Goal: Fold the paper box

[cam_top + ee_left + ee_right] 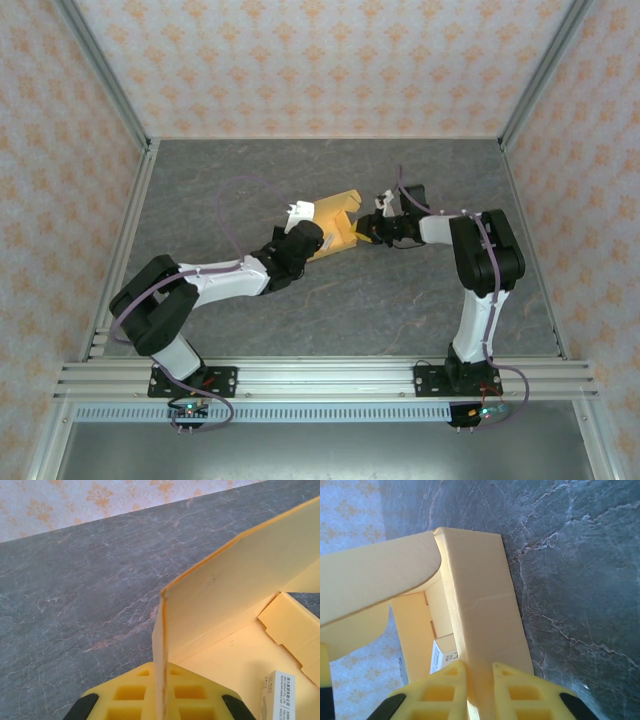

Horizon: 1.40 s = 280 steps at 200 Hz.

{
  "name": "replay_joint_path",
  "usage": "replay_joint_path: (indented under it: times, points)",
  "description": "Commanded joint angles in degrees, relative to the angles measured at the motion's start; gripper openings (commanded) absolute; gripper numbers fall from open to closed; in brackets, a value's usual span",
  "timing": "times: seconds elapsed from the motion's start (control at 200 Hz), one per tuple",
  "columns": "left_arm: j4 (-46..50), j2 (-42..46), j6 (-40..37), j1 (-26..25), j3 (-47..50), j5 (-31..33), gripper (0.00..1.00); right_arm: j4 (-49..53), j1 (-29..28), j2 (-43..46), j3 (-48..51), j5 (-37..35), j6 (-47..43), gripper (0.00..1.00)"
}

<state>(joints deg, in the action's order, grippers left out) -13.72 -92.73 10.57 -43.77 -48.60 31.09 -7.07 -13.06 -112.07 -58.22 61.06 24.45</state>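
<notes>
**Left pincer point(315, 235), right pincer point(366, 232): a two-sided clamp closing on card**

Carrying writing: a small white printed box point(277, 695) lying on the inner floor of the light orange-tan thin cardboard paper box point(235, 580), showing rows of dark print too fine for reading, and appearing again deep between the panels in the right wrist view point(442, 655), equally illegible.

Pressing together, in the left wrist view, on the edge of a thin upright panel, with ribbed yellow plastic fingers point(130, 697) hugging it on both sides. Closing in the right wrist view, with a creased upright wall in the slot between two yellow fingers point(520, 692) but not yet pinched.

Sitting mid-table in the overhead view point(338, 215), directly between the two pincers: left one at the near-left corner, right one at the right edge.

Standing half raised, in matte card: smooth faces, crisp fold lines, one flap with a rounded corner, a stepped die-cut tab lying flat.

Resting on a dark grey marbled table surface point(75, 605) veined in white and rust, with pale wallpaper point(100, 495) in orange floral motifs beyond.
</notes>
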Motion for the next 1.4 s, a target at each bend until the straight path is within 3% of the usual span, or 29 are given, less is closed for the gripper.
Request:
replay_joint_path:
  times: [0.0,0.51,0.781,1.121,1.251,1.396]
  points:
    - [1.5,1.07,0.58,-0.68,-0.8,-2.12,0.0,6.62,-2.53,-0.87,-0.75,-3.83,-3.6,0.14]
    - [1.5,0.46,1.08,-1.02,-0.97,-2.09,0.0,14.28,-6.81,5.84,-0.89,-21.03,-7.93,0.0]
    - [1.76,-0.26,2.05,-1.43,-1.18,-2.18,0.0,20.46,-14.63,10.18,-3.02,-41.03,-9.92,0.0]
    - [2.02,0.61,2.44,-1.77,-0.97,-2.0,0.0,32.62,-23.59,7.51,-11.11,-65.86,-15.42,0.0]
    - [2.2,0.52,2.53,-1.77,-1.07,-1.76,0.0,31.77,-23.79,6.83,-11.24,-64.13,-15.97,0.0]
    - [2.44,0.72,2.18,-1.8,-1.17,-1.39,0.0,28.24,-21.75,7.51,-10.11,-55.88,-15.06,0.0]
